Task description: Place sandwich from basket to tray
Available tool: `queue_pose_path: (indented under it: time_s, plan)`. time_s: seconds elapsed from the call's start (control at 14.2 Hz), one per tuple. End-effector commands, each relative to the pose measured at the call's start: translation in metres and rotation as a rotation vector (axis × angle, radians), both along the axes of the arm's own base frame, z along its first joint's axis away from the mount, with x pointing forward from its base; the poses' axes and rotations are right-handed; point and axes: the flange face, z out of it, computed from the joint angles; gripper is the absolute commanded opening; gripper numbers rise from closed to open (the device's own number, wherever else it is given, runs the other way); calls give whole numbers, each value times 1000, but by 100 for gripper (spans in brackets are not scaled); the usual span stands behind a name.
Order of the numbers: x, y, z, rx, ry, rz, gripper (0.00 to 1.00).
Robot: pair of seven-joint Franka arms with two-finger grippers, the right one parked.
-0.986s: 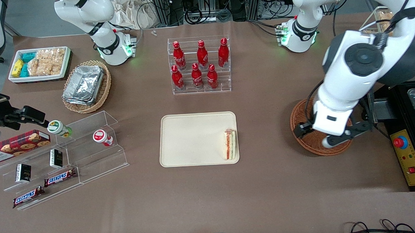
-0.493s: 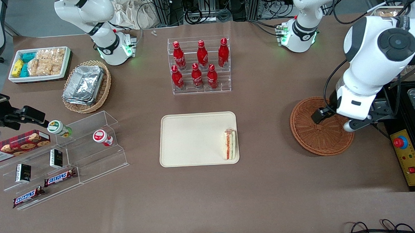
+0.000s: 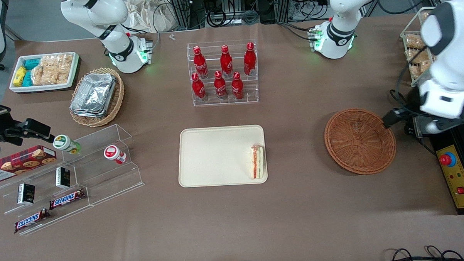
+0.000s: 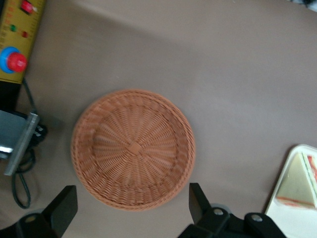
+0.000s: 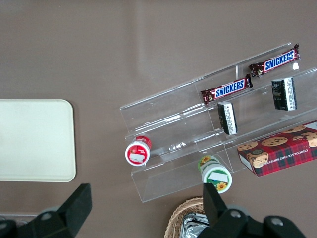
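The sandwich [image 3: 257, 161] lies on the cream tray [image 3: 217, 156], by the tray's edge nearest the basket; it also shows in the left wrist view as the sandwich [image 4: 297, 184] on the tray [image 4: 296, 223]. The reddish-brown wicker basket [image 3: 359, 140] holds nothing. The left arm's gripper [image 3: 399, 124] hangs above the basket's rim on the working arm's side, open, with nothing between its fingers. From the wrist, the open gripper [image 4: 132, 192] looks down over the basket [image 4: 132, 148].
A clear rack of red bottles [image 3: 223, 73] stands farther from the camera than the tray. A control box with a red button [image 3: 453, 173] and a wire basket of snacks [image 3: 416, 58] sit at the working arm's end. Acrylic shelves [image 3: 71, 171], a foil-container basket [image 3: 97, 96] and a white bin [image 3: 44, 71] lie toward the parked arm's end.
The left arm has swung off the basket toward its own end of the table, uncovering the whole basket. The sandwich has stayed put on the tray.
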Motion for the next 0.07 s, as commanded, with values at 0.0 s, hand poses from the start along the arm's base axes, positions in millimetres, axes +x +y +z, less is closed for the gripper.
queue_pose_path:
  time_s: [0.0]
  plan:
    - [5, 14, 6, -34, 16, 12, 100]
